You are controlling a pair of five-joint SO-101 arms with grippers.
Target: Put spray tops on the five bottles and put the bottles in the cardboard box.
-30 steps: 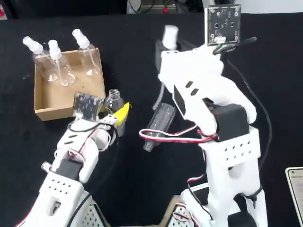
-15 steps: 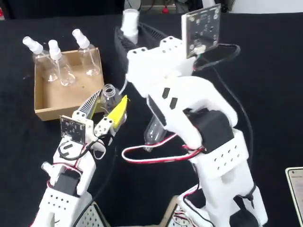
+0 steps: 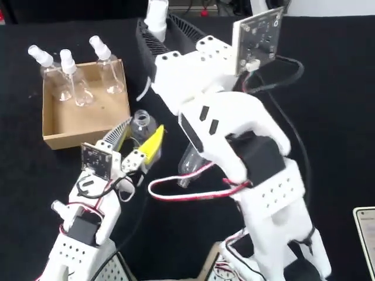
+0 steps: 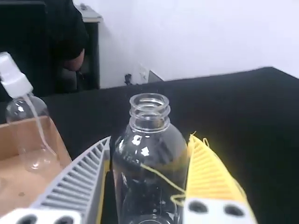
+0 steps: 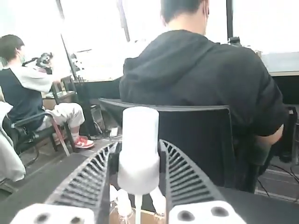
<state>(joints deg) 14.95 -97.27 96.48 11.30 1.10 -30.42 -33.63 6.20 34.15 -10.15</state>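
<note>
High view: black table under cardboard box

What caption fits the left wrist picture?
The left end effector holds a capless bottle beside the cardboard box.

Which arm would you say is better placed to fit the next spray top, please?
Right: the right jaws are shut on the spray top, held high, while the left jaws hold the open bottle upright beside the cardboard box, neck uncovered.
</note>
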